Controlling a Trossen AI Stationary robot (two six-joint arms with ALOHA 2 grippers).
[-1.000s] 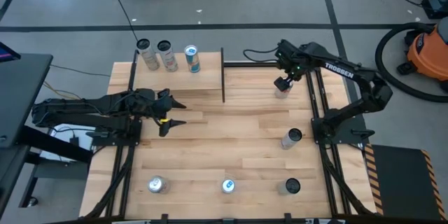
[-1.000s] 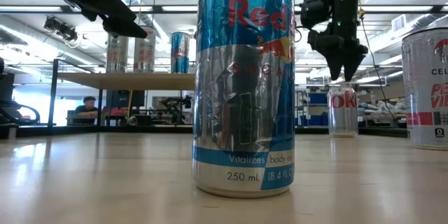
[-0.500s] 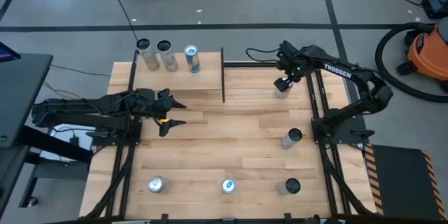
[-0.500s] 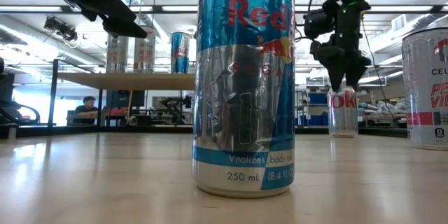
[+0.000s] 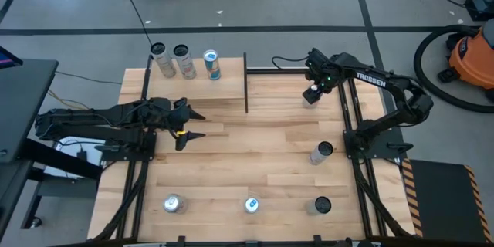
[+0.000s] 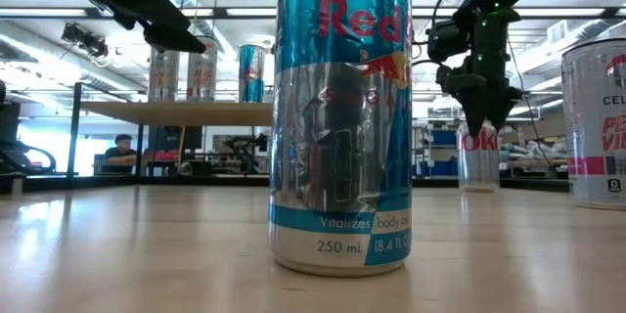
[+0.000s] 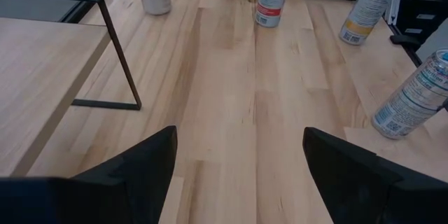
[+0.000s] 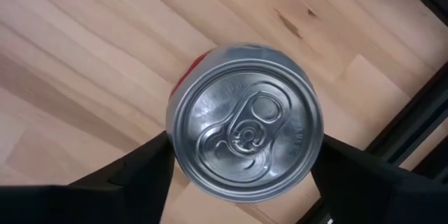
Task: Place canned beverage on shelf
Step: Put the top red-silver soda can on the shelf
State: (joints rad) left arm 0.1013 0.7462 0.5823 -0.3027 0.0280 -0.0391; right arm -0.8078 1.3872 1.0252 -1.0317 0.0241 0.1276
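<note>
Coke can [image 8: 243,120]: upright on the table, directly beneath the right gripper [image 8: 241,171], fingers either side, contact not discernible. Likely rigid, smooth, slippery, dentable if squeezed hard; grip mid-wall below the rim. Shelf [image 5: 197,85] well off to its side; left gripper [image 5: 189,124] idle, jaws apart.

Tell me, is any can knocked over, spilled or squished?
Nothing stands out. The three cans on the shelf stand upright, and so do the cans on the table. The right claw sits around the top of an upright Coke can. No spills show.
</note>
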